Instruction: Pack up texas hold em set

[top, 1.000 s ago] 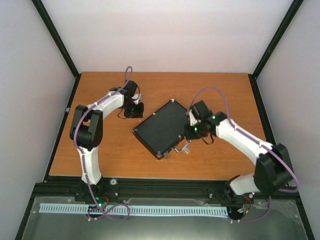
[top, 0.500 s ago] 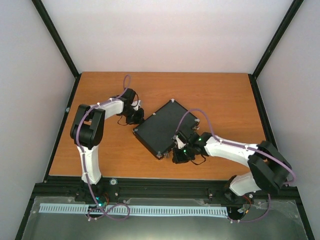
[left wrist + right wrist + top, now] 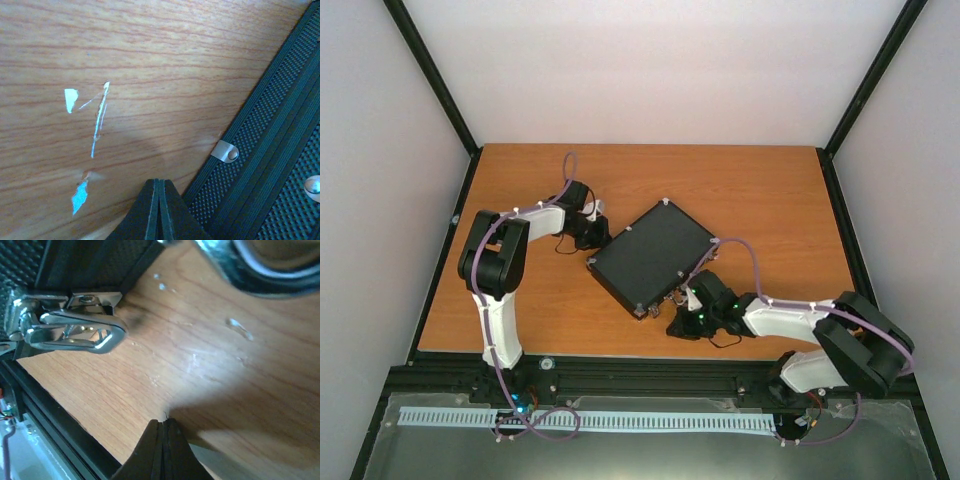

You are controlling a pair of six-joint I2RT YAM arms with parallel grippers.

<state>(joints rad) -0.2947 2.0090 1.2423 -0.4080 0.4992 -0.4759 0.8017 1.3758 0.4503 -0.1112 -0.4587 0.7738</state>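
Black case (image 3: 652,256) lies flat and lid-down shut at the centre of the overhead frame, turned on a diagonal on the wooden table (image 3: 760,200). No loose chips, dice or disc show anywhere on the wood, so the contents look to be inside already. Left gripper (image 3: 159,184) has its jaws pressed together with nothing between them. Its tip hangs over bare wood just beside the case's textured left edge, lower right in its wrist view, and whether it touches the edge I cannot tell. Right gripper (image 3: 162,422) is likewise pinched fully closed and empty, low over the table at the case's near-right side, below centre in the overhead frame. Its wrist view shows a silver latch (image 3: 75,330) at upper left, its wire loop standing out from the case edge and seemingly not snapped down. The chrome handle (image 3: 260,265) crosses the top right corner. Step in hand, by my reading, is securing the closed case, the last stretch of the packing. The next move calls for the right tip to get to that latch loop and press it flat against the case wall, with the left tip steadying the far side so the case does not slide.
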